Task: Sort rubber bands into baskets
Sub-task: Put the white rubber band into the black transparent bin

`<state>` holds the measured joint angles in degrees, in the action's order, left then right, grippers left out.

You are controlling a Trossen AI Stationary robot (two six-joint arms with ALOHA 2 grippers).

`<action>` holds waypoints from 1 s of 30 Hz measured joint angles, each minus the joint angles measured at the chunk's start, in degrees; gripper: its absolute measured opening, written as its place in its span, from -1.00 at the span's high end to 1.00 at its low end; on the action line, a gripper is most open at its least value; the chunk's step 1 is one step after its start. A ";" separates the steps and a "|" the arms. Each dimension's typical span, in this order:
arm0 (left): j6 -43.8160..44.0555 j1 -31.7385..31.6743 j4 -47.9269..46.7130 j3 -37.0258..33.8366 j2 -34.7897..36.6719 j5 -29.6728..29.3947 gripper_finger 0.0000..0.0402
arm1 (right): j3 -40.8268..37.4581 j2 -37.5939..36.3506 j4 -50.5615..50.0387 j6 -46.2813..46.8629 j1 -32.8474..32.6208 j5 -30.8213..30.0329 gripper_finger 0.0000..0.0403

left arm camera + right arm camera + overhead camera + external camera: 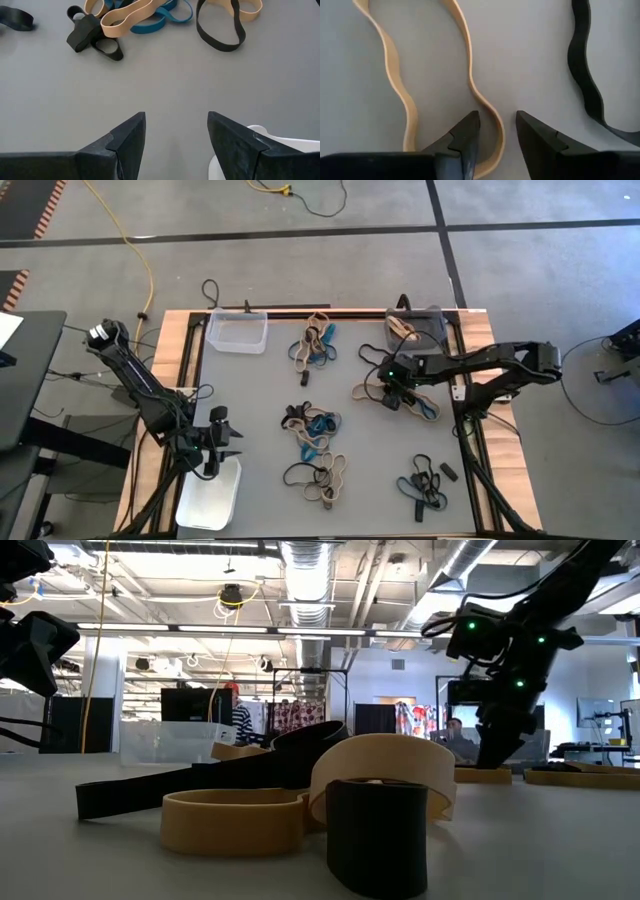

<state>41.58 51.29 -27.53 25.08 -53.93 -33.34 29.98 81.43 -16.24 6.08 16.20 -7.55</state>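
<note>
1. Right wrist view: right claw (495,137) low over the grey counter (530,55), fingers apart, a tan band (465,75) with its end loop between them, not yet pinched; black band (582,70) just beside.
2. High view: same claw (392,392) at the right pile of rubber bands (420,402), near the dark grey basket (418,328).
3. Left claw (215,452) with fingers apart, holding nothing, hanging at the far edge of the white basket (210,498).
4. Clear basket (238,332) at the far left; other band piles (318,448) in the middle.
</note>
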 joint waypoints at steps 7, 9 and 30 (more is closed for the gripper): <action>0.00 0.02 0.00 0.00 0.00 0.00 -0.02 | 0.24 -2.21 -0.92 0.87 -0.99 -0.04 0.89; 0.00 0.01 -0.01 0.00 0.00 0.00 -0.02 | 1.25 -3.33 -2.89 1.24 -1.57 0.30 0.89; 0.01 -0.01 0.00 0.00 0.00 0.00 -0.02 | 28.36 -12.50 -26.25 -9.15 13.72 -19.10 0.89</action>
<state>41.58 51.29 -27.53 25.08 -53.93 -33.34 58.33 68.93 -42.49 -3.08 29.92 -26.65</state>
